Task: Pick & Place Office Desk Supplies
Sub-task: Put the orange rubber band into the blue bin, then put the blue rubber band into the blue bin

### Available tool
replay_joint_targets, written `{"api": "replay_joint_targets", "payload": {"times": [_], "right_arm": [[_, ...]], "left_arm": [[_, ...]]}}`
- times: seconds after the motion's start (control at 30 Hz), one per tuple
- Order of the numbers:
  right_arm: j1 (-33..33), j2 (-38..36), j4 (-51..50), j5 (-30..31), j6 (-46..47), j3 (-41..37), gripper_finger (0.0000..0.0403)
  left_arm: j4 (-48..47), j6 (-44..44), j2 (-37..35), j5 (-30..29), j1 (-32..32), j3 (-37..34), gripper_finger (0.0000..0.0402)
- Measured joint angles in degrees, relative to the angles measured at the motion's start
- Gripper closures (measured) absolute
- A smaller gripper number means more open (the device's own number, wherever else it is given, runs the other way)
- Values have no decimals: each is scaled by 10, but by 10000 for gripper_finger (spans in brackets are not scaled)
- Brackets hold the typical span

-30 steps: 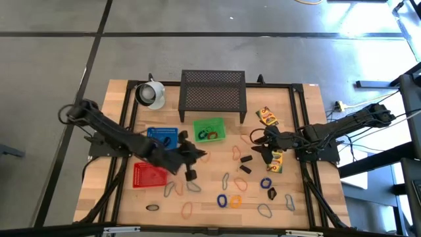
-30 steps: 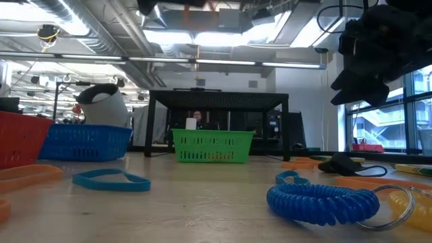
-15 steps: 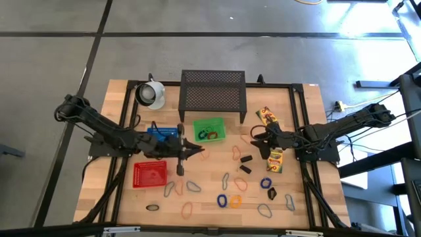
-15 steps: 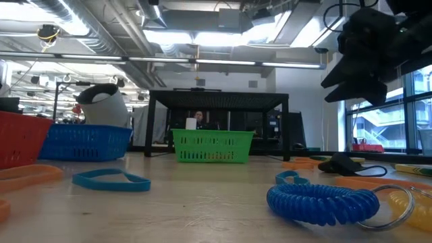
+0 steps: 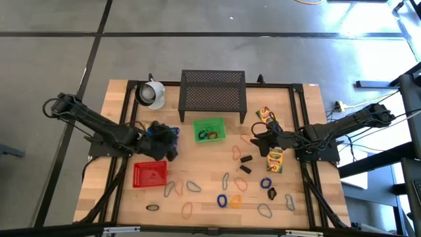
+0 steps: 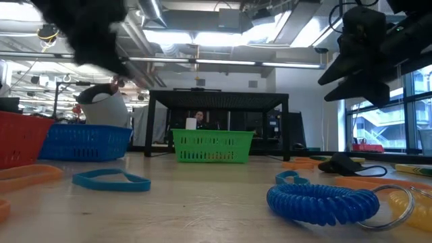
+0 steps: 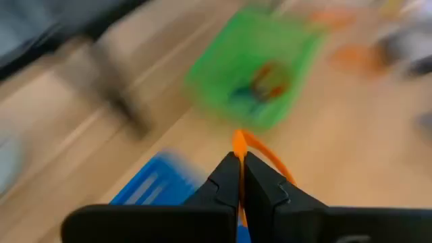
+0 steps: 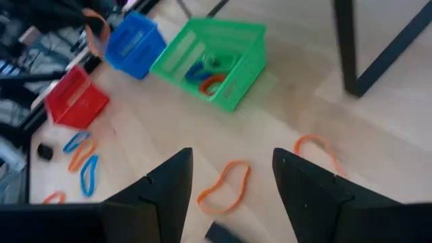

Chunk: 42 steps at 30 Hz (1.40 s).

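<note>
The left pincer (image 7: 237,177), pulled back over the blue basket (image 5: 160,135), grips an orange band (image 7: 260,150) beside the green basket (image 5: 209,130); the right pincer (image 8: 229,177) is half open.

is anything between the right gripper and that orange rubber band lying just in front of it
Nothing visible. The open right gripper hangs above bare wood, and the orange rubber band lies between its fingers in the right wrist view with nothing over it.
</note>
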Motion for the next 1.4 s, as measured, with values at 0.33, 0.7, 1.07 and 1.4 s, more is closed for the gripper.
{"api": "replay_joint_targets", "payload": {"times": [0.33,0.7,1.07,1.4], "right_arm": [[0,0,7,74,0,0,195],[0,0,7,73,-3,0,195],[0,0,7,69,-6,0,194],[0,0,7,69,-35,0,194]], "left_arm": [[-146,-155,49,51,11,0,395],[-146,-218,85,49,11,0,320],[-121,-110,56,49,5,53,245],[154,165,80,180,-50,76,245]]}}
